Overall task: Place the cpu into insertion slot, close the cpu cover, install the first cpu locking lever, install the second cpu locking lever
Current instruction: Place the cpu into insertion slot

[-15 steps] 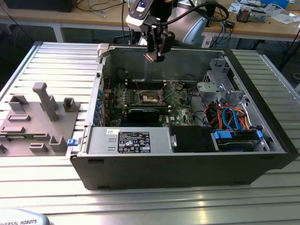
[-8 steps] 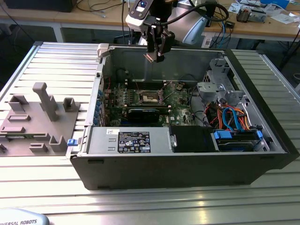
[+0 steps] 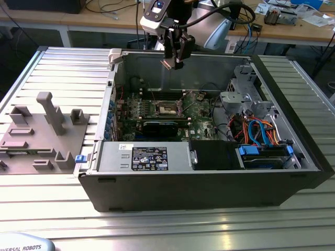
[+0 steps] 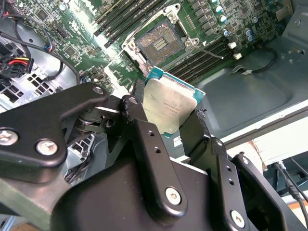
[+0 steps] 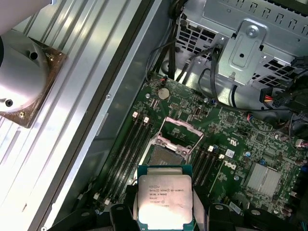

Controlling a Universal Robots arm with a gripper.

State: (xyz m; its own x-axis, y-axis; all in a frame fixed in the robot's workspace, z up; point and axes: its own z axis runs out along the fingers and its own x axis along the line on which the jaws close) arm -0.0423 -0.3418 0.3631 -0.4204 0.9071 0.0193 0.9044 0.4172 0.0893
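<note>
- second wrist view: my gripper [image 4: 168, 109] pinches the cpu [image 4: 169, 103] by two edges.
- the insertion slot [image 4: 159, 43] lies open, far down below the cpu.

The arm [image 3: 215, 26] enters at the upper middle of the exterior view, and its wrist [image 3: 177, 32] points almost straight down. Below it hangs the gripper [image 3: 172, 61]. Both wrist views show its two black fingers [image 4: 144, 137] pressed against opposite edges of the cpu [image 4: 169, 107], which is pinched between the tips with its silvery face showing.
</note>
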